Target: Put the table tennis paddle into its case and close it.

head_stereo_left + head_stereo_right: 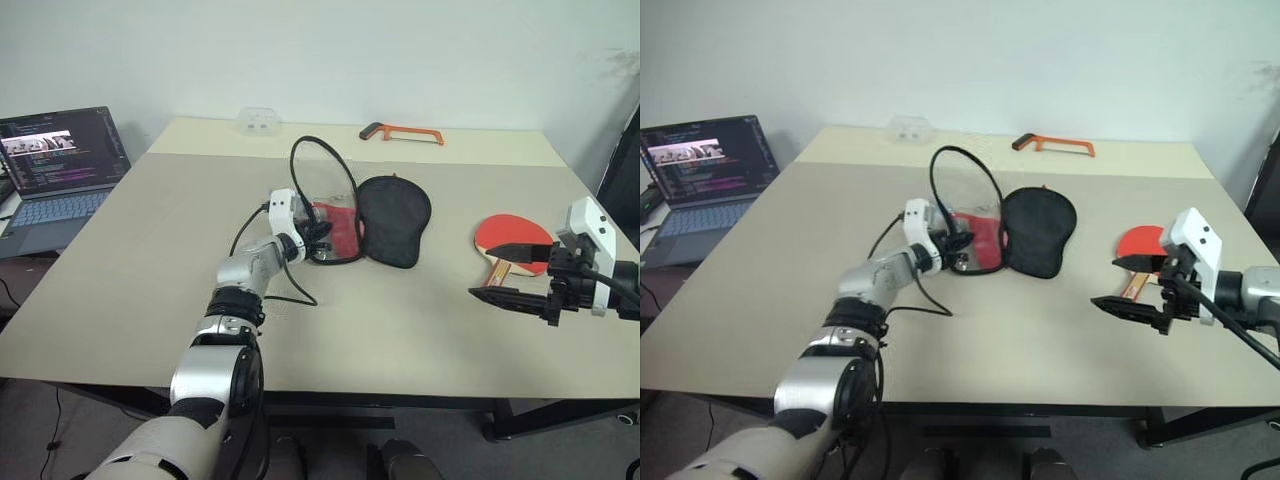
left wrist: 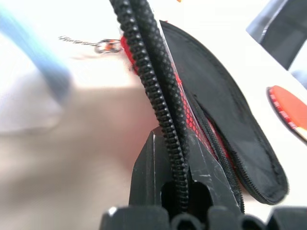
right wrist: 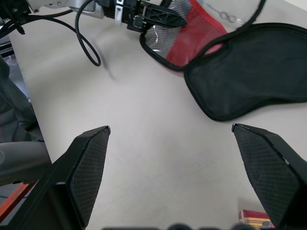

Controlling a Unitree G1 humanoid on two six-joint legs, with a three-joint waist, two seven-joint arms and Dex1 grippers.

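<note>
The case lies open mid-table, its black half (image 1: pixel 395 220) to the right and its red and mesh half (image 1: pixel 340 232) to the left. A black zip edging (image 1: pixel 322 150) arcs up from it in a loop. My left gripper (image 1: pixel 318 232) is shut on that zip edge, and the zip teeth (image 2: pixel 168 124) run out between its fingers (image 2: pixel 146 177). The table tennis paddle (image 1: pixel 512 240) lies red face up at the right, handle toward the front edge. Just in front of it my right gripper (image 1: pixel 482 272) hovers open and empty, pointing toward the case (image 3: pixel 249 67).
An orange-handled hacksaw (image 1: pixel 402 132) and a small clear box (image 1: pixel 259 121) lie at the table's far edge. An open laptop (image 1: pixel 60 165) stands on a side desk to the left. A black cable (image 1: pixel 290 290) trails on the table beside my left arm.
</note>
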